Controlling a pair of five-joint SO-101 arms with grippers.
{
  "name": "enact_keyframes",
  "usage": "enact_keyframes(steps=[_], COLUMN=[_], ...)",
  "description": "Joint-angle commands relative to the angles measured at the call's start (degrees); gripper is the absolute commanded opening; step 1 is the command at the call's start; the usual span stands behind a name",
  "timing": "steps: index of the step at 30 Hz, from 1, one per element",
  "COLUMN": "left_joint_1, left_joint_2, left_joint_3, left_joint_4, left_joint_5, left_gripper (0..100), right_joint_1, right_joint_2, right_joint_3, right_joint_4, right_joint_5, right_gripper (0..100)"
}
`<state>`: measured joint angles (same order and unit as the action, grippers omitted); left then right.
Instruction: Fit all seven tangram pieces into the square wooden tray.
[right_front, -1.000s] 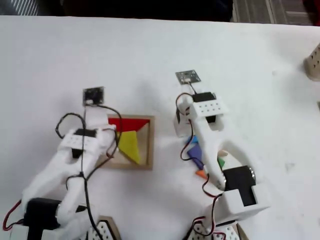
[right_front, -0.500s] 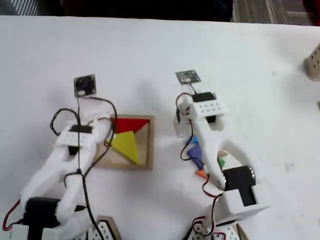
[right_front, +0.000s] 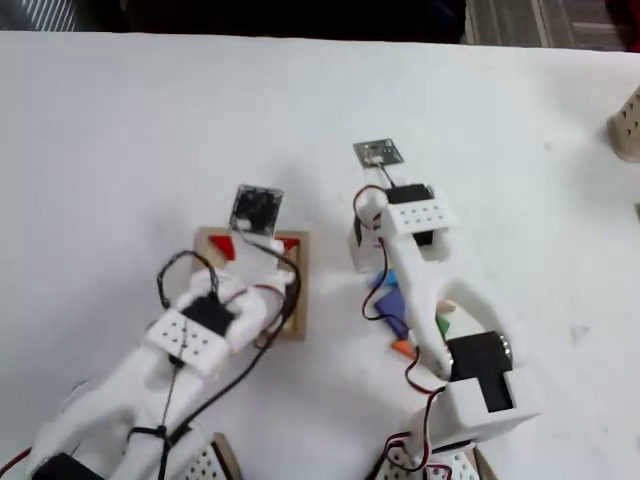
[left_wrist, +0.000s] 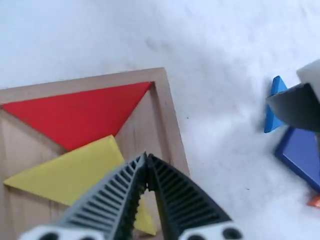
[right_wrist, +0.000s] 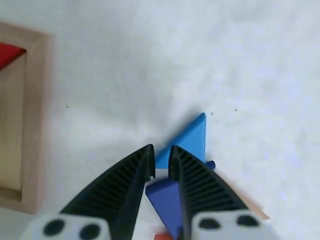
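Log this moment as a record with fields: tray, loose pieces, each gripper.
tray: square wooden tray, holding red triangle and yellow triangle
loose on table: light blue triangle, dark blue piece, orange piece, green piece
left gripper: shut, empty, above the tray
right gripper: jaws slightly apart, above the light blue triangle

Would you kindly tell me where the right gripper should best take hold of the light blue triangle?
Probably across its edges near the free pointed corner, from straight above: the light blue triangle lies flat on the table, and its other end meets the dark blue piece.
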<state>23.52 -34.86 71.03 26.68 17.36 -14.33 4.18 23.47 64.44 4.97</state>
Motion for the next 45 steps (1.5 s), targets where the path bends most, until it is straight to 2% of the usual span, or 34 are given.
enact_keyframes(steps=[1,5,9,15,26,38,45], left_joint_1=[1.45,4.18,3.38,3.65,2.95,-11.47,-11.74], left_joint_2=[1.36,6.81,10.68,10.86,10.86,10.86,7.08], left_joint_3=[0.09,-1.32,-2.99,-3.87,-4.22,-5.71,-5.63], left_joint_4=[-4.92,-4.84,-2.9,4.48,9.41,11.52,14.33], left_joint_5=[2.11,2.11,2.2,2.2,1.67,-1.76,-5.01], left_gripper=[2,2,2,2,2,2,2], right_joint_1=[0.57,0.66,0.66,0.66,0.66,0.66,0.66], right_joint_2=[-2.33,-2.33,-2.33,-2.33,-2.33,-2.33,-2.33], right_joint_3=[-0.18,-0.18,-0.18,-0.18,-0.18,-0.18,-0.18], right_joint_4=[-0.66,-0.66,-0.66,-0.66,-0.66,-0.66,-0.66], right_joint_5=[-0.09,-0.09,-0.09,-0.09,-0.09,-0.09,0.0], right_gripper=[5.3,5.3,5.3,5.3,5.3,5.3,5.3])
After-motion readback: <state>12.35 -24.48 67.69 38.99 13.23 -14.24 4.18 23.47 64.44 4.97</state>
